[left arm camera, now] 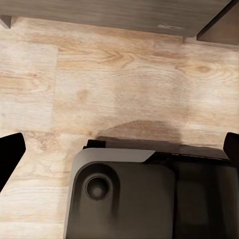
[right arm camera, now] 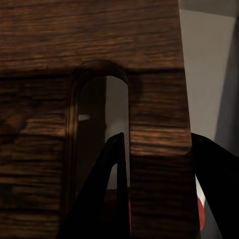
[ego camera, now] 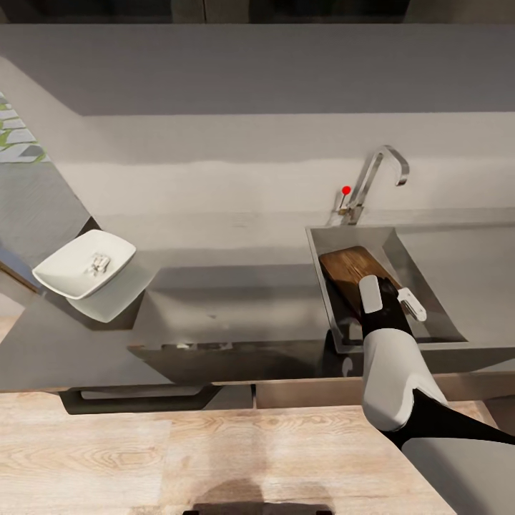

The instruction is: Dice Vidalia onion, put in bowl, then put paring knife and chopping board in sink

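From the head camera, the white bowl [ego camera: 84, 272] on the counter [ego camera: 236, 286] holds tiny pale cubes, and the brown board [ego camera: 350, 268] sits tilted inside the sink [ego camera: 429, 286], long axis running toward the tap [ego camera: 375, 179]. Right wrist: the right claw [right arm camera: 154, 194] is clamped on the board's slotted end. Left wrist: left claw [left arm camera: 119, 149] spread wide over wood floor [left arm camera: 114, 79].

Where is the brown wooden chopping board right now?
The brown wooden chopping board leans inside the grey sink basin at the head view's right, below the chrome tap, held by the right gripper.
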Tool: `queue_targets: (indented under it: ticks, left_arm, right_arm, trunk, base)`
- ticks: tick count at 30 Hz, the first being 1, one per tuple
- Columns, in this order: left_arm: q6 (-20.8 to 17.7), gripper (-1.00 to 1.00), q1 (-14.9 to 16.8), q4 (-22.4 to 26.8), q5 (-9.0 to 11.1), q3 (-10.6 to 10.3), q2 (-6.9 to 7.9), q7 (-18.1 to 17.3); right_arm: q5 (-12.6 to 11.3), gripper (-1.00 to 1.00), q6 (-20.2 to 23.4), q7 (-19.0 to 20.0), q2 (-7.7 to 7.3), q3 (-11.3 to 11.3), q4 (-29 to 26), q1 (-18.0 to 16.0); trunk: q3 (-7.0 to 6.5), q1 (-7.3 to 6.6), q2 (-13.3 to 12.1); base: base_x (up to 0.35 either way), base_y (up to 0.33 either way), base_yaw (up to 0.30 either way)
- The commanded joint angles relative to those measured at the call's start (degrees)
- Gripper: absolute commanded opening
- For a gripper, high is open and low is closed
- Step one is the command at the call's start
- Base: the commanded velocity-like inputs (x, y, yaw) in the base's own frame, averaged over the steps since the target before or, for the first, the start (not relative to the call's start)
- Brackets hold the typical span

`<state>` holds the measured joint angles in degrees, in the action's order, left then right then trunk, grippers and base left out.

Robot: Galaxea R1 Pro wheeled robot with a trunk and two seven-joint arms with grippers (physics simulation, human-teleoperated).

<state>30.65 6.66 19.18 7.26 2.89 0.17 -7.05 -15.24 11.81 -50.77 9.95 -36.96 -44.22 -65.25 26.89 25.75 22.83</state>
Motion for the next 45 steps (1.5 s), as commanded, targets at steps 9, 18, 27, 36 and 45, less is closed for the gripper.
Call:
queue_targets:
  ticks: [9,18,27,36,45]
  left_arm:
    - [0.08,1.00,0.02,-0.09,0.56,0.19,-0.08,-0.60]
    - [0.09,1.00,0.02,-0.61,0.54,0.19,-0.26,-0.60]
    - [0.11,1.00,0.02,-0.64,0.55,0.19,-0.26,-0.60]
    - [0.08,1.00,0.02,-0.72,0.56,0.19,-0.26,-0.60]
    - [0.02,1.00,0.02,-1.53,0.56,0.27,-0.26,-0.60]
  right_arm:
    - [0.07,-1.00,0.58,0.05,0.05,-0.13,-0.16,0.04]
    - [0.03,-1.00,0.58,0.06,0.05,-0.12,-0.16,0.03]
    - [-0.03,1.00,0.57,0.06,0.05,-0.12,-0.17,0.00]
    - [-0.06,1.00,0.85,-0.11,0.05,-0.05,-0.78,0.03]
    - [0.03,1.00,23.56,3.49,0.05,0.96,-20.58,0.03]
  trunk:
    - [0.08,0.03,0.09]
    - [0.08,0.03,0.09]
    - [0.08,0.03,0.09]
    - [0.08,0.03,0.09]
    - [0.08,0.03,0.09]
  base:
    - [0.000,0.000,0.000]
    - [0.000,0.000,0.000]
    - [0.000,0.000,0.000]
    - [0.000,0.000,0.000]
    - [0.000,0.000,0.000]
